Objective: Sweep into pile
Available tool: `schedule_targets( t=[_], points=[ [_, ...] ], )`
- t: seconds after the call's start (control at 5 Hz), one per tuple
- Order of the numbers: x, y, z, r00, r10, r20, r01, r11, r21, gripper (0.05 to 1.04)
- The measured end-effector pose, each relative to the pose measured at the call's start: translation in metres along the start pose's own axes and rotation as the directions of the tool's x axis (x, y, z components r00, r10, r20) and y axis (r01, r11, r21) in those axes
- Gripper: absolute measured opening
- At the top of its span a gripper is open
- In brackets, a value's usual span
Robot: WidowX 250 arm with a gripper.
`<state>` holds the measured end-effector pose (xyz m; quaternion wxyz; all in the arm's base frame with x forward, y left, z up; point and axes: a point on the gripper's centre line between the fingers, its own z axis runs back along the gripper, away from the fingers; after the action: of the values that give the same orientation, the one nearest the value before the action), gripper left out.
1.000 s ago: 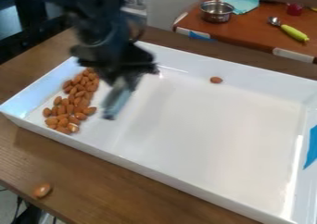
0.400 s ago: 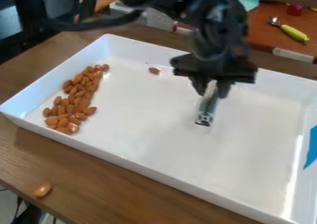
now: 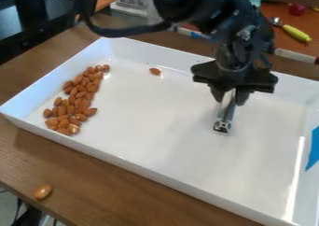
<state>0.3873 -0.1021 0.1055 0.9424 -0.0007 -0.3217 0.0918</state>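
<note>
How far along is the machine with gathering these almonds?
Mostly there, I'd say: most almonds lie bunched at one end of the white tray. The gripper holds a silvery tool away from them. Left: one stray almond in the tray; another sits outside.

The tray (image 3: 124, 163) was plain white. Inside the tray, the almonds (image 3: 78, 90) were reddish brown. Beneath it, the bench (image 3: 112, 187) was brown with darker wood grain. Over it, the gripper (image 3: 230, 97) was black and the bar (image 3: 225, 115) silver-grey. On its wall, the patch (image 3: 313, 148) was solid blue. Beyond it, the handle (image 3: 296, 32) was yellow-green.
</note>
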Motion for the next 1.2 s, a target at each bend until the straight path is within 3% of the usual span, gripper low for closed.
schedule_targets(
  t=[0.6,1.0,1.2],
  points=[
    [0.006,0.027,-0.015,0.997,0.060,-0.049,-0.059,0.998,0.024,0.349],
    [0.015,0.080,-0.016,0.988,0.117,-0.103,-0.113,0.992,0.050,0.349],
    [0.019,0.105,-0.016,0.986,0.132,-0.100,-0.125,0.990,0.068,0.349]
  ],
)
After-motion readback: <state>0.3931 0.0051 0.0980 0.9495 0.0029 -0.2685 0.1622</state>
